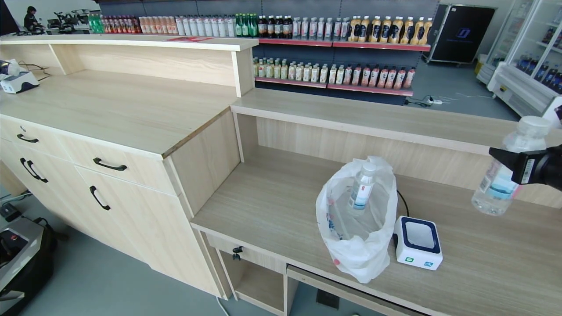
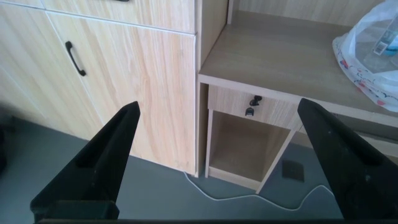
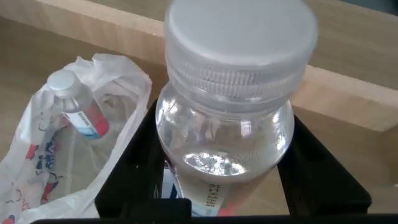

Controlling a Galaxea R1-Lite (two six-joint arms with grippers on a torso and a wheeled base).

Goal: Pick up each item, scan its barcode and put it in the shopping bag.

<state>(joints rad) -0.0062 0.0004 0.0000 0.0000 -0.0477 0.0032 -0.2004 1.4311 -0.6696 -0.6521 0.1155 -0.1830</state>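
A clear plastic water bottle with a white screw cap point(image 1: 495, 193) is gripped around its middle by the right end effector point(image 1: 511, 169), tilted and held in the air above the right part of the pale wooden worktop point(image 1: 272, 197). A small white box scanner with a dark blue framed window point(image 1: 417, 241) lies flat on the worktop, well apart from the held bottle and just beside a translucent white plastic shopping bag point(image 1: 351, 259).

For a good scan, the bottle's label is probably best turned down toward the scanner window and held just above it. After that, the bottle is best lowered through the bag's open mouth.

A second small clear bottle with a red and blue label point(image 1: 362, 188) already stands inside the bag and may be knocked. The bag's soft rim could fold inward. A thin black cable point(image 1: 403, 199) runs behind the scanner.

The left end effector point(image 2: 219, 104) hangs with fingers spread wide and empty, beside the worktop's front edge.
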